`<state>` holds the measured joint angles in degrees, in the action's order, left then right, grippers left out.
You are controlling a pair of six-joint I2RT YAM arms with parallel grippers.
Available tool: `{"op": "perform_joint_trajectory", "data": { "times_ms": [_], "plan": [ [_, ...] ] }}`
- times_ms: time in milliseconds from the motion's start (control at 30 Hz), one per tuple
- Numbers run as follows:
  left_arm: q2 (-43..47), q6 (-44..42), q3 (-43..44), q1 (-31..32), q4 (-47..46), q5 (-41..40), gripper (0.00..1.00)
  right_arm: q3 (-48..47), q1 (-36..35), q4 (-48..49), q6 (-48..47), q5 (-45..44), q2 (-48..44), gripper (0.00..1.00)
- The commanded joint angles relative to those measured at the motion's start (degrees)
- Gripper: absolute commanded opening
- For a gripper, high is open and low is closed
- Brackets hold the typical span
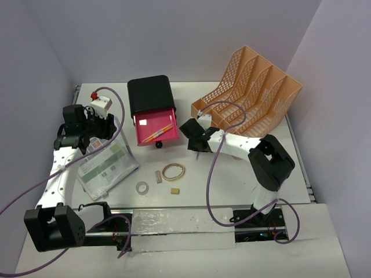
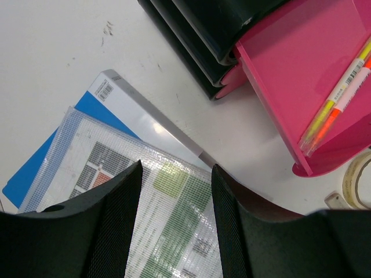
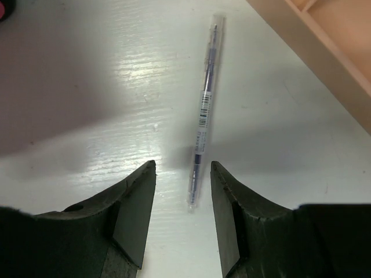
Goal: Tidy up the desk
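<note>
Spreading wide across the middle of the scene as the white desk point(image 1: 232, 182), carrying a clear pen point(image 3: 204, 110) right of centre, straddling one pen end with the right gripper point(image 3: 182, 168) released, hanging the left gripper point(image 2: 177, 174), likewise released, over a mesh pouch point(image 2: 98, 162) at left

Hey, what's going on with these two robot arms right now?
Two arms are tidying a white desk. The right gripper hangs open over a clear pen lying on the desk near the orange file rack, not gripping it. The left gripper is open above a mesh document pouch beside the black drawer box, whose pink drawer stands pulled out with highlighters inside.
</note>
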<state>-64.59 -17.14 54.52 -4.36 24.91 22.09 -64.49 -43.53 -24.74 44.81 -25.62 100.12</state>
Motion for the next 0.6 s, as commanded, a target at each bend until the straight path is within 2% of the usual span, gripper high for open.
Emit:
{"op": "perform_joint_trajectory", "data": {
  "times_ms": [0,267,333,367,433,467,567],
  "plan": [
    [2.71,-0.83,-1.12,-0.47,-1.45,-0.47,0.58,-1.91,-0.07,-1.76,0.85,-3.48,0.69,0.50],
    [1.86,-0.96,-1.25,-0.47,-1.62,-0.10,0.58,-6.13,2.83,-2.60,-1.60,-1.64,8.70,0.50],
    [1.87,-1.22,-1.40,-0.47,-1.65,-0.38,0.58,-7.14,3.91,-3.00,-2.06,-1.43,10.38,0.47],
    [2.02,-1.41,-1.53,-0.47,-1.71,-0.57,0.58,-7.41,4.29,-2.98,-2.28,-1.32,10.84,0.43],
    [2.36,-1.69,-1.87,-0.47,-1.91,-0.99,0.58,-7.42,4.33,-2.78,-2.42,-0.93,10.82,0.24],
    [2.39,-1.75,-1.92,-0.47,-2.00,-1.02,0.58,-7.14,4.33,-2.50,-2.36,-0.84,10.58,0.22],
    [2.52,-1.84,-2.24,-0.47,-2.17,-1.43,0.58,-3.86,4.33,-0.47,-2.23,1.58,8.70,0.00]
  ]
}}
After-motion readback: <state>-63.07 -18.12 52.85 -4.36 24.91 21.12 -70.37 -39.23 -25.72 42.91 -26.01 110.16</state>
